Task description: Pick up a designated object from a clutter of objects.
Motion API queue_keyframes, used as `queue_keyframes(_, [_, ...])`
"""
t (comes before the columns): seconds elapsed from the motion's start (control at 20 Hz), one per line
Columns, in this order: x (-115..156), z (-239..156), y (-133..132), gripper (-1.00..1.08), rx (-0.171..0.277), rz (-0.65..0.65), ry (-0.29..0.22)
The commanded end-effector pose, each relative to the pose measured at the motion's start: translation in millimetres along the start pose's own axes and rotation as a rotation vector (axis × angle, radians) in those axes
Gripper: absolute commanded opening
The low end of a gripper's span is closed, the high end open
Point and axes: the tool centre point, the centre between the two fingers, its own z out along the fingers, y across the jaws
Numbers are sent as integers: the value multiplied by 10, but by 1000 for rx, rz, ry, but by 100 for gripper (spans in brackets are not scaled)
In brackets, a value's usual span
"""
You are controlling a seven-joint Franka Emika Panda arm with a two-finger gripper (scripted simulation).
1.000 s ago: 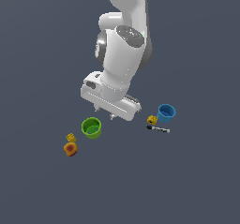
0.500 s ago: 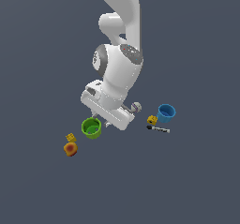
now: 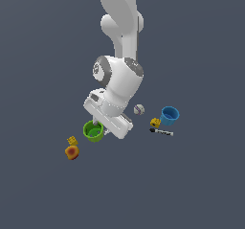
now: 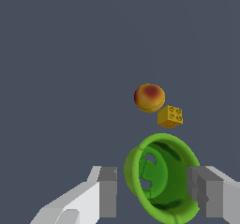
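The bright green cup (image 3: 92, 131) stands on the grey floor, left of the middle in the exterior view. My gripper (image 3: 101, 127) hangs right over its rim. In the wrist view the green cup (image 4: 161, 177) sits between my two grey fingers (image 4: 108, 190), one on each side, with the gripper (image 4: 157, 186) open around it. Whether a pad touches the cup wall I cannot tell. The hand hides part of the cup in the exterior view.
An orange ball (image 3: 72, 152) and a yellow cube (image 3: 72, 140) lie just past the cup toward the exterior view's left, also seen as ball (image 4: 149, 97) and cube (image 4: 169, 116). On the exterior view's right lie a white-grey ball (image 3: 139, 109), a yellow cube (image 3: 155, 122), a marker (image 3: 161, 131) and a blue cup (image 3: 169, 115).
The arm has swung toward the exterior view's left and come down, bringing the hand from beside the green cup to directly over it.
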Motion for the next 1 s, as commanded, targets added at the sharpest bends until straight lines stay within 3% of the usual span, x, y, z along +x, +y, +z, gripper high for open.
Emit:
queue_keyframes(0.0, [-17, 72, -1, 28, 1, 25, 23])
queue_keyframes(0.95, [-219, 446, 13, 28, 52, 171, 141])
